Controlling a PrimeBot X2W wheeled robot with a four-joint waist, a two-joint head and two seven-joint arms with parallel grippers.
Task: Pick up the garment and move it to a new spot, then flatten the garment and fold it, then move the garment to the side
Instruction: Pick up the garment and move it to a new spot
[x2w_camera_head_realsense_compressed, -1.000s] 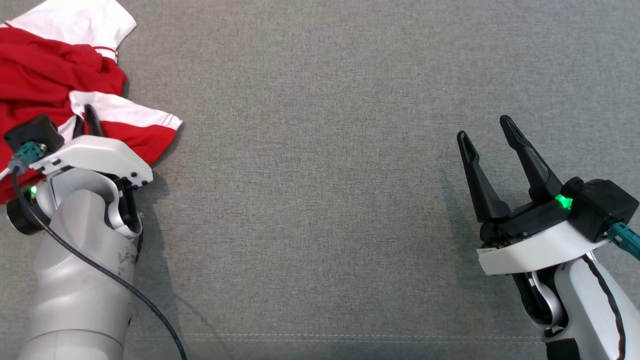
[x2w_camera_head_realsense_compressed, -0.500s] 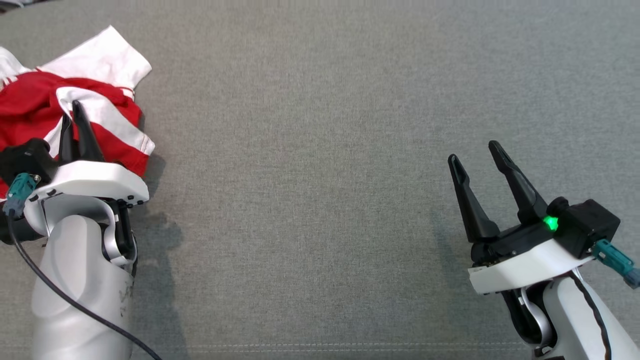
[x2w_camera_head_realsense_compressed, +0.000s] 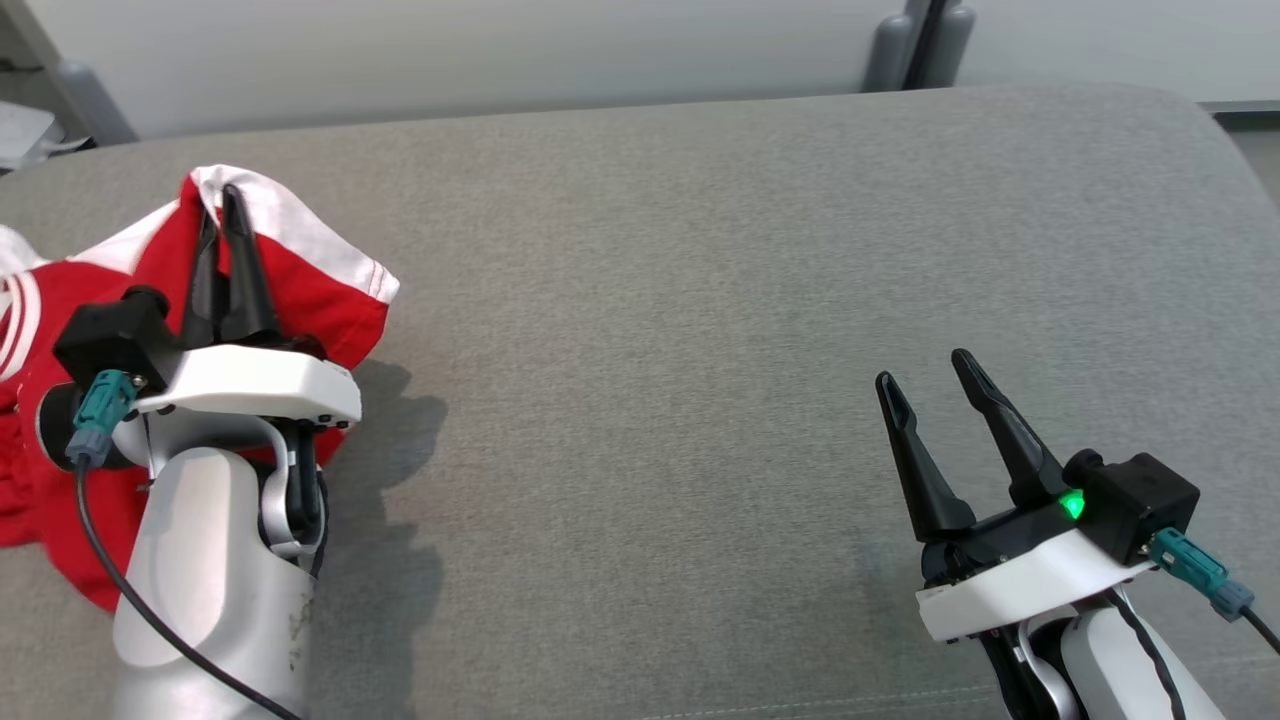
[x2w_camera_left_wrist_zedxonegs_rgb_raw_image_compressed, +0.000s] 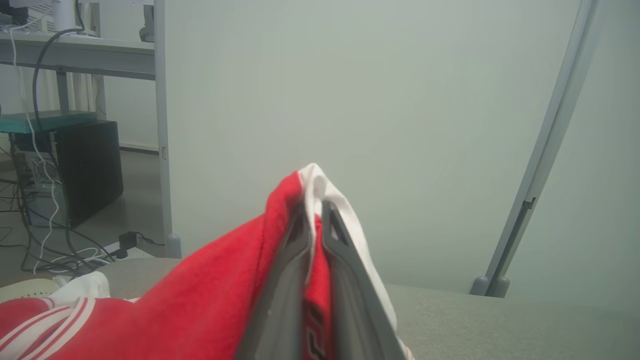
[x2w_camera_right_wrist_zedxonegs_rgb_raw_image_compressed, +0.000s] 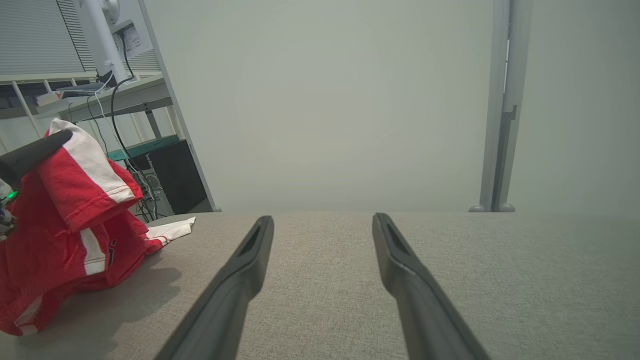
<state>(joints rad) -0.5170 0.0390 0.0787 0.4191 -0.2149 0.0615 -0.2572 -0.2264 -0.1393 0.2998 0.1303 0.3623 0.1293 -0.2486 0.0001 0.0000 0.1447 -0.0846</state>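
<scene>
Garment: a crumpled red fabric garment with white bands and hems (x2w_camera_head_realsense_compressed: 330, 300) is lying at the left end of the surface. One white-edged fold is standing raised above the heap, while the rest is resting on the cloth surface.
Left gripper: our left gripper (x2w_camera_head_realsense_compressed: 222, 205) is clenching that raised fold. Its two dark fingers are pressing together on red and white cloth, tips pointing up and away from us.
Right gripper: our right gripper (x2w_camera_head_realsense_compressed: 925, 370) is hovering released, fingers spread, over bare surface well apart from the garment.
Surface: a grey woven upholstered cushion (x2w_camera_head_realsense_compressed: 650, 300) is bearing the garment.
Backdrop: a pale wall panel (x2w_camera_head_realsense_compressed: 500, 50) is standing behind the cushion, and a black computer tower (x2w_camera_left_wrist_zedxonegs_rgb_raw_image_compressed: 85, 170) is sitting on the floor beyond.
</scene>
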